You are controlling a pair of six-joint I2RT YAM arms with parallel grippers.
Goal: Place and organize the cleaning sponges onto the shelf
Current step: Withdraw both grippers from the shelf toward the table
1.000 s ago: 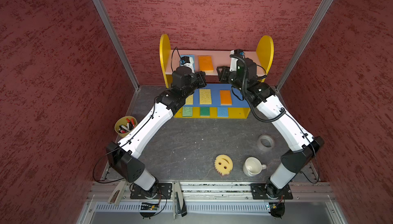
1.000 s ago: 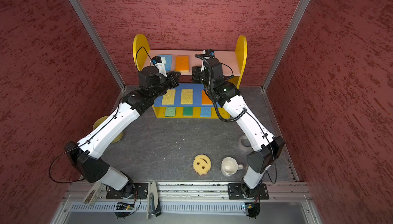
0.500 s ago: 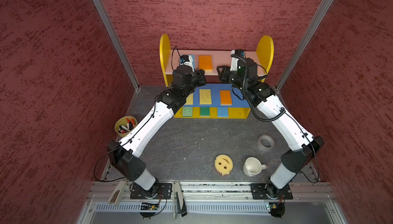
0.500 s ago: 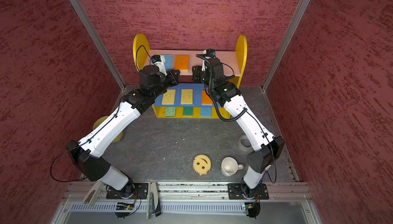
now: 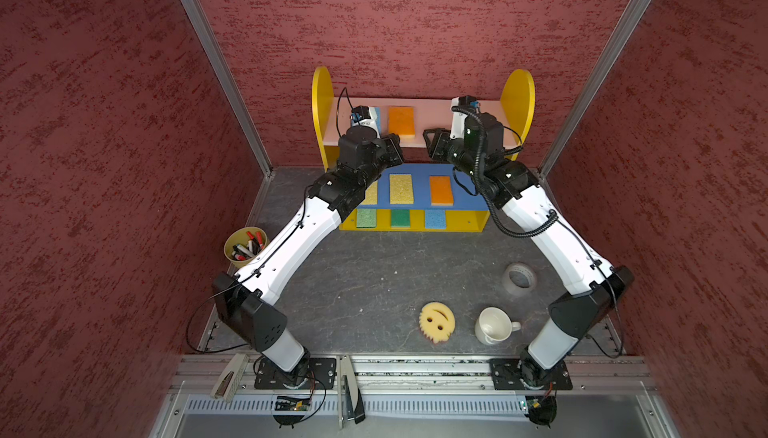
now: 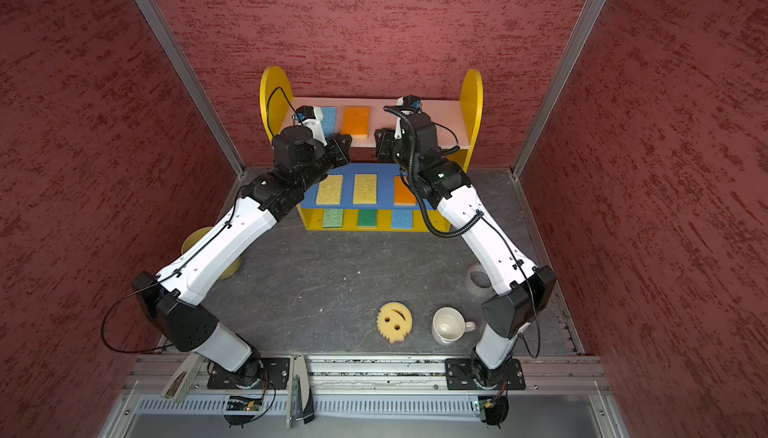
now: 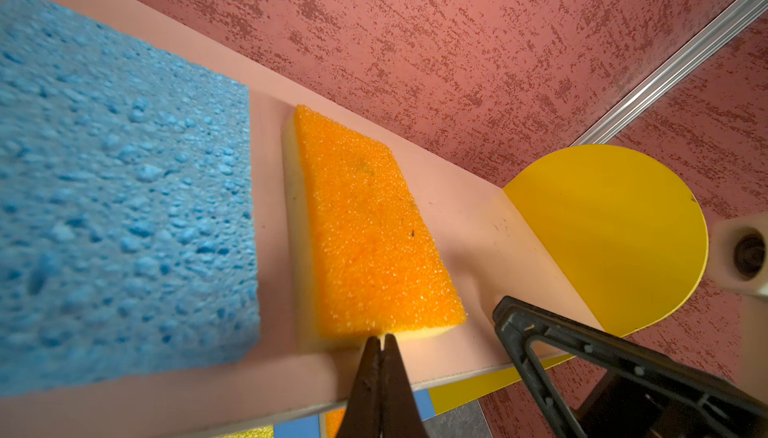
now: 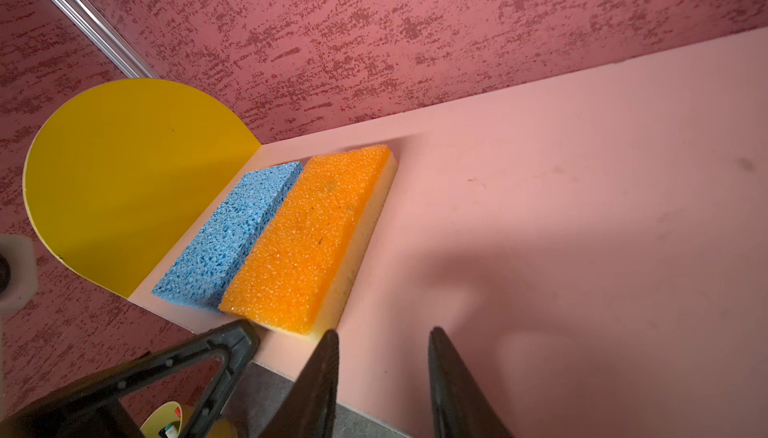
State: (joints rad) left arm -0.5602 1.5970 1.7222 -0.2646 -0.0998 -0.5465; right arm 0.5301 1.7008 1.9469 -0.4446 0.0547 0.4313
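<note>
Lying on the shelf (image 5: pixel 517 99) are eight sponges (image 5: pixel 401 188).

A white ceramic mug (image 5: pixel 494 326) stood upright on the dark grey mottled tabletop (image 5: pixel 374 274), with its handle pointing right in both top views. A grey tape roll (image 5: pixel 518 278) lay flat near it. A round yellow cup (image 5: pixel 243 244) holding markers stood at the left edge.

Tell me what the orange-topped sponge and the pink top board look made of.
Orange-topped sponge: a coarse, glinting orange scouring face over a pale yellow foam layer, which shows along its edge. Pink top board: smooth and matte, probably painted wood or laminate; it is flat and lightly scuffed.
</note>
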